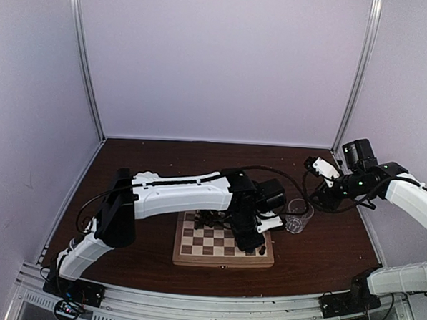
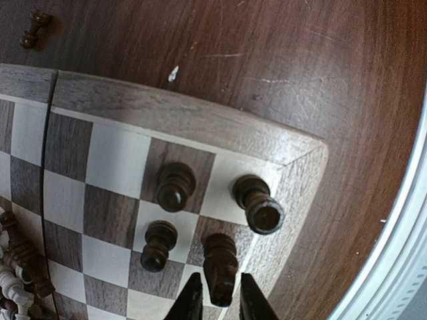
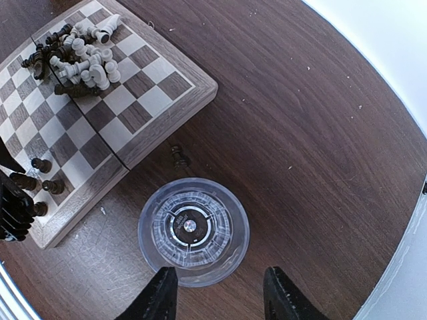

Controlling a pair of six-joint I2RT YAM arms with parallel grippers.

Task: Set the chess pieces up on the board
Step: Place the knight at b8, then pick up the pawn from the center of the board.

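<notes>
Left gripper (image 2: pixel 217 305) is parked low over a corner of the square wooden chessboard w/ dark brown and cream checks (image 2: pixel 200 123), fingers set narrowly either side of one tiny dark brown-black wooden chessman (image 2: pixel 220 263), tho actual clamping can't be told; three more dark chessmen (image 2: pixel 175 187) are stood on squares nearby. A mixed heap of cream-white and dark pieces (image 3: pixel 80 60) is piled on the board's other half, w/ one stray dark piece (image 3: pixel 179 157) lying on the dark brown wooden table (image 3: pixel 300 133). Right gripper (image 3: pixel 217 297) is held wide open, empty, above a clear drinking glass (image 3: pixel 193 230).
</notes>
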